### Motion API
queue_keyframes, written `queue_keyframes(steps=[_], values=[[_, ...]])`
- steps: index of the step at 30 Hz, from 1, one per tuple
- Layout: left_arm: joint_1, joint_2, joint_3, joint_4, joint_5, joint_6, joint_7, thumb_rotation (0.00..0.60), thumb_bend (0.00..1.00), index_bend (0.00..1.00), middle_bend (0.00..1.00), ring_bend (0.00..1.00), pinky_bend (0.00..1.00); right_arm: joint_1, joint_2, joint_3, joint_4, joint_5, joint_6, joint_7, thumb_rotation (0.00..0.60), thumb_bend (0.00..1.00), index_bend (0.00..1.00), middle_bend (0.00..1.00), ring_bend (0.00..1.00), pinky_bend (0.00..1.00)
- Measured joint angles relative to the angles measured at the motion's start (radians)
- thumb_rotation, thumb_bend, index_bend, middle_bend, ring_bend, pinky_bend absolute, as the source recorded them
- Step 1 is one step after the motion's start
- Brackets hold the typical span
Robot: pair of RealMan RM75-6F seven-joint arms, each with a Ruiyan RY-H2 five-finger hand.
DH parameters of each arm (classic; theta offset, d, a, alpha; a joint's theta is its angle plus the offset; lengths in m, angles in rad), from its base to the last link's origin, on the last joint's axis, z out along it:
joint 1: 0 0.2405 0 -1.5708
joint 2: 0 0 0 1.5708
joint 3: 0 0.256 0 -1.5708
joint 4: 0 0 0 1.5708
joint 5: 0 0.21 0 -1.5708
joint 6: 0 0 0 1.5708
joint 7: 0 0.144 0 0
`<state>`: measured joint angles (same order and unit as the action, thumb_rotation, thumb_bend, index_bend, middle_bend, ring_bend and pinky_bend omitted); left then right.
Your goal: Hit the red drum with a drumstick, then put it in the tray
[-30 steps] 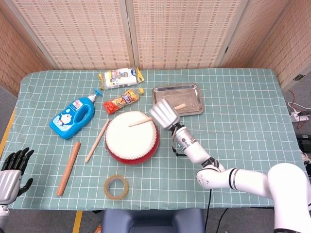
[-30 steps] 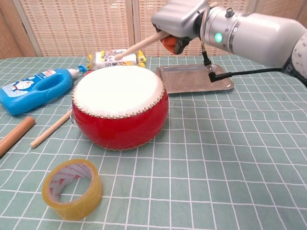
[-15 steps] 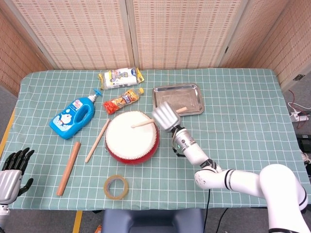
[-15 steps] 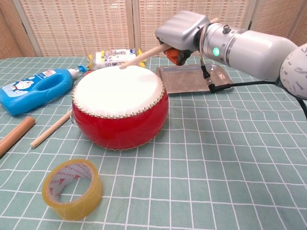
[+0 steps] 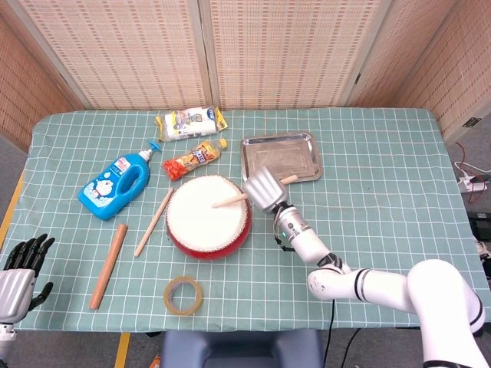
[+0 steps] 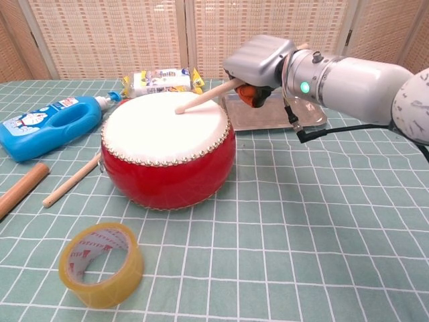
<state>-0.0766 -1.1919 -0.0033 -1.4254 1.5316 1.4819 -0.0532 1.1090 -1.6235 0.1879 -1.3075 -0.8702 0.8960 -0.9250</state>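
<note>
The red drum (image 5: 207, 217) (image 6: 167, 149) with its white skin stands mid-table. My right hand (image 5: 265, 188) (image 6: 258, 62) grips a wooden drumstick (image 5: 230, 202) (image 6: 204, 98) at the drum's right rim, and the stick's tip touches the white skin. Behind that hand lies the metal tray (image 5: 281, 157) (image 6: 312, 115), nothing visible in it. A second drumstick (image 5: 153, 222) (image 6: 72, 180) lies on the cloth left of the drum. My left hand (image 5: 19, 276) hangs low at the table's front left corner, fingers apart, holding nothing.
A blue detergent bottle (image 5: 116, 182) (image 6: 47, 125) lies to the left. Snack packets (image 5: 190, 123) (image 5: 193, 159) sit behind the drum. A thick wooden rod (image 5: 107, 264) lies front left, and a tape roll (image 5: 184, 295) (image 6: 100, 263) in front of the drum.
My right hand has dropped lower and nearer, bringing the drumstick tip down from above the drum's far edge onto the white skin. The left hand has not moved.
</note>
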Motion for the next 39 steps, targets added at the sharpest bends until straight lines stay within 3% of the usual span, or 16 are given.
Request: queue_keyframes(steps=[9,17,20,29,39], values=[[0.000,-0.001,-0.002,0.001,0.006,0.009,-0.005,0.600,0.28,0.00,0.00,0.00,0.00,-0.012,0.021,0.038,-0.057,-0.121,0.066,0.150,0.600,0.70,1.00,1.00,1.00,1.00],[0.001,-0.002,-0.001,0.004,0.003,0.004,-0.005,0.600,0.28,0.00,0.00,0.00,0.00,-0.006,0.012,-0.025,-0.033,-0.015,0.008,0.009,0.600,0.71,1.00,1.00,1.00,1.00],[0.001,-0.002,-0.001,0.004,0.003,0.005,-0.004,0.600,0.28,0.00,0.00,0.00,0.00,-0.003,0.010,-0.025,-0.037,0.014,0.011,-0.013,0.600,0.71,1.00,1.00,1.00,1.00],[-0.001,0.000,-0.003,0.000,0.004,0.005,-0.001,0.600,0.28,0.00,0.00,0.00,0.00,-0.016,0.022,0.031,-0.059,-0.123,0.076,0.180,0.600,0.71,1.00,1.00,1.00,1.00],[0.000,0.000,-0.001,-0.004,0.001,0.002,0.006,0.600,0.28,0.00,0.00,0.00,0.00,-0.010,-0.006,-0.032,0.006,-0.032,0.005,0.038,0.600,0.72,1.00,1.00,1.00,1.00]])
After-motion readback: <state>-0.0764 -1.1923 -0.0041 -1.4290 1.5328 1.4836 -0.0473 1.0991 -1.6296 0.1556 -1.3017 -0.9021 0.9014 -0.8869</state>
